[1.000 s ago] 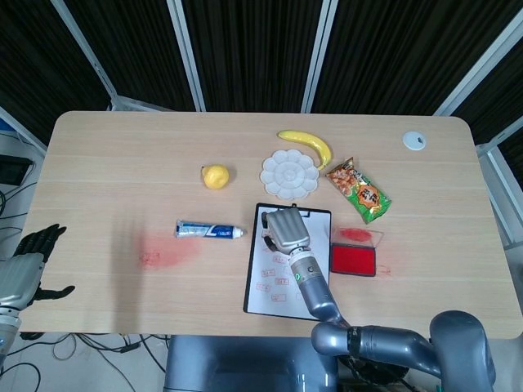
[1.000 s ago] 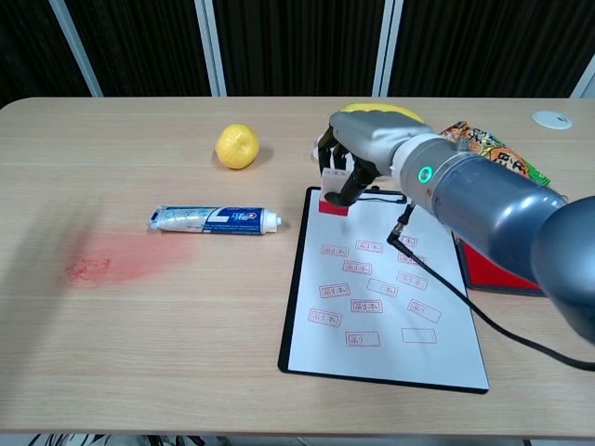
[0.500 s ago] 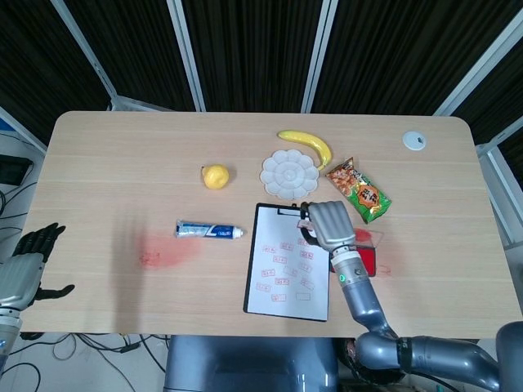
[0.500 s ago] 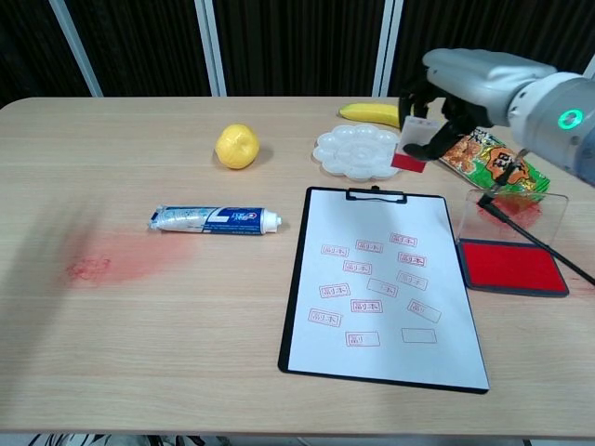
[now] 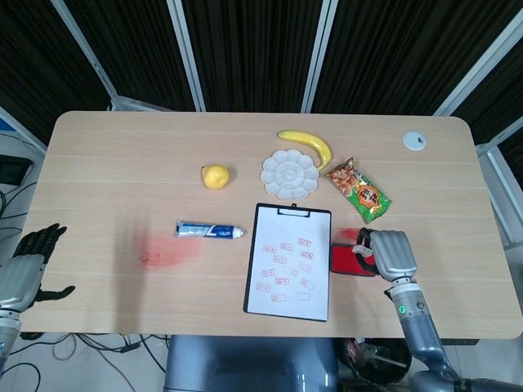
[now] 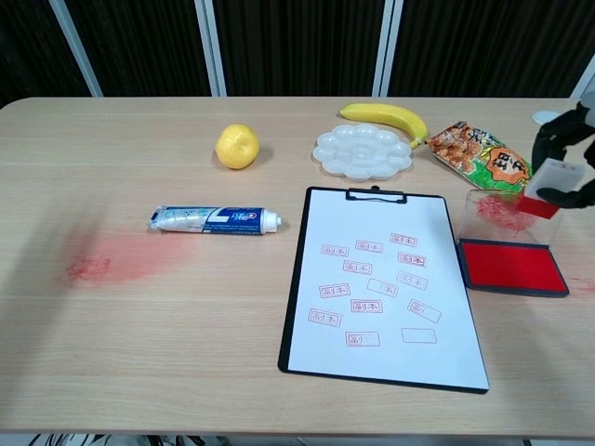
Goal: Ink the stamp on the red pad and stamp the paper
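On wooden table (image 5: 122,155): red smear (image 5: 167,249), black curtains (image 5: 245,49) behind.

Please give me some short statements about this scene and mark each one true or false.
1. The right hand holds the stamp. True.
2. The paper on the clipboard is blank. False: it carries several red imprints.
3. The red pad lies to the right of the clipboard. True.
4. The toothpaste tube lies on the palette. False: it lies on the table, left of the clipboard.
5. The left hand holds the lemon. False: it holds nothing.
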You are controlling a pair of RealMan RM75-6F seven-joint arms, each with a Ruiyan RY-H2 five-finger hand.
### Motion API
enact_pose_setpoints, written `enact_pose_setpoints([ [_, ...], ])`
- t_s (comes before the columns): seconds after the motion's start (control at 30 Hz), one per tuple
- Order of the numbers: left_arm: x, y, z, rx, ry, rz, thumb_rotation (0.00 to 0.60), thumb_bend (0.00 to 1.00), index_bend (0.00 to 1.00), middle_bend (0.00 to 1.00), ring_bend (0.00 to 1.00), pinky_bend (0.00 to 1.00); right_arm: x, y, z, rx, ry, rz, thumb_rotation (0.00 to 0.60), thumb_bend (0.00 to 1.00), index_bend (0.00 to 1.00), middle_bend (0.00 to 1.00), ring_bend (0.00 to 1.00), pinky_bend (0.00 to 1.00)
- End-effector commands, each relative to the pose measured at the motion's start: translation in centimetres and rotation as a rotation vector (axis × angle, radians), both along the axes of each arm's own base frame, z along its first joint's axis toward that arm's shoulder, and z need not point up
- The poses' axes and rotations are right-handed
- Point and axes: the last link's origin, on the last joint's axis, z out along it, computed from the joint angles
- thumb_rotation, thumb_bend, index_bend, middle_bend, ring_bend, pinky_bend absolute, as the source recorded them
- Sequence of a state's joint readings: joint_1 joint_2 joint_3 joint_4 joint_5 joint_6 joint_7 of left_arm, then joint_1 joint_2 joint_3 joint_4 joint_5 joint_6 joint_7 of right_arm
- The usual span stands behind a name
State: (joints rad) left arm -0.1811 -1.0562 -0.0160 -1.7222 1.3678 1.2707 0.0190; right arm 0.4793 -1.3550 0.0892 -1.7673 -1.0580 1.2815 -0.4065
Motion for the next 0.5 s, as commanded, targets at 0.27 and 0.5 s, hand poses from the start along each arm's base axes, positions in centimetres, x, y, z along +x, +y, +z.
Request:
enact_pose_setpoints([
  [0.27,0.1,-0.3,-0.1,-0.001,0.011,-0.014,0.6,0.01,0.0,0.0,0.0,0.0,-5.3,1.1,-1.0,0.01,0.013,-0.109,0.6,0.69,0.92,0.76,0.86,0.84],
  [0.5,0.1,-0.3,-0.3,0.01,0.021,-0.008,0.6,0.01,0.0,0.0,0.0,0.0,-7.2,0.9,-1.7,0.023,0.024,-0.165,0.6,0.64,0.92,0.74,0.84,0.81],
])
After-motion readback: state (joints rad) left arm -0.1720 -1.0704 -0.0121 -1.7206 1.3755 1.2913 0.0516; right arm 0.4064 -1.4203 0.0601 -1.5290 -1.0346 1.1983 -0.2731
